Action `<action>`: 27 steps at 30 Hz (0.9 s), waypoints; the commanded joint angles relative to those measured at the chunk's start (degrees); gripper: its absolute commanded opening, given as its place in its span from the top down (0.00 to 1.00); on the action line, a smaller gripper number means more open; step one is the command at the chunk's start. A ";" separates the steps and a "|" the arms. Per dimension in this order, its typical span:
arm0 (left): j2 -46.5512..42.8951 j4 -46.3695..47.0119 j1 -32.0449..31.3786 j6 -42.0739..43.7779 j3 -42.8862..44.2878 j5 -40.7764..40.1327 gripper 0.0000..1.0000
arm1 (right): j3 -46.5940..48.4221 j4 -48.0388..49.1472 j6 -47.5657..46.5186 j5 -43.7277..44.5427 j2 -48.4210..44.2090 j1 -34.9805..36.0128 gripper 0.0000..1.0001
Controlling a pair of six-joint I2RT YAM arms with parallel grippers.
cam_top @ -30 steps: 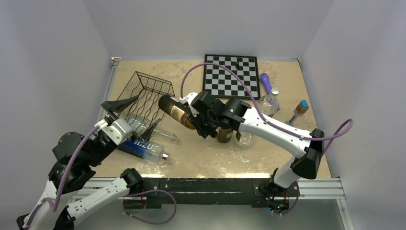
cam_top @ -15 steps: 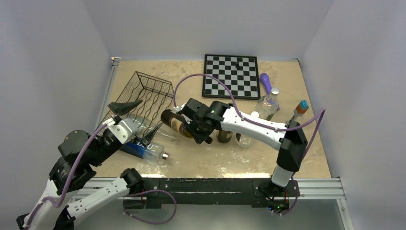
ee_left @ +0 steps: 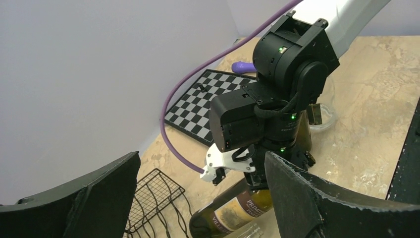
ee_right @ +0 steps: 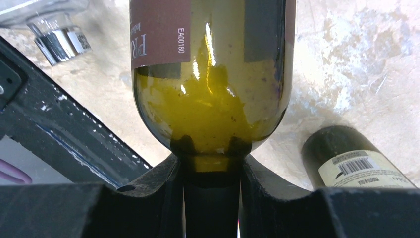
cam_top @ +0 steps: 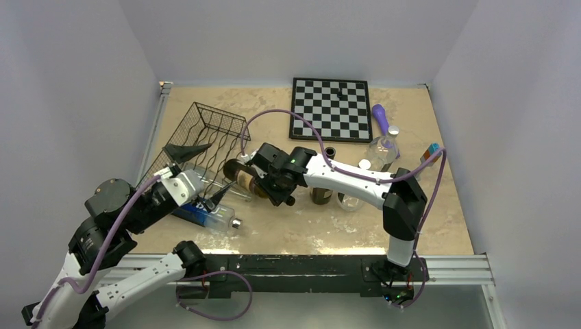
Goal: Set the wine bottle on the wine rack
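Observed right end effector (ee_right: pixel 212 166) pinching wine bottle (ee_right: pixel 208 74) at the neck, fingers (ee_right: pixel 148 191) pressed on either side. Found bottle tilted, its base pointing away from that end effector, at the edge of the wine rack (cam_top: pixel 205 133); contact with rack not discernible. Noted left end effector (cam_top: pixel 207 170) spread wide, holding nothing, with the bottle's base just beyond its fingertips. Logged second dark bottle (cam_top: pixel 320 194) standing on desk (cam_top: pixel 308 229) just right of the right end effector, chessboard (cam_top: pixel 331 108) beyond it.
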 commanded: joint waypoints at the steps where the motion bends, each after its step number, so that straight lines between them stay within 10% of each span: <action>1: 1.26 1.19 -0.07 0.01 1.43 2.90 0.01 | 2.59 10.45 -1.08 1.62 -3.02 0.16 1.00; 27: 1.95 -1.90 -0.07 -2.06 2.36 3.23 0.01 | -0.13 41.19 -10.43 7.46 8.15 0.03 1.00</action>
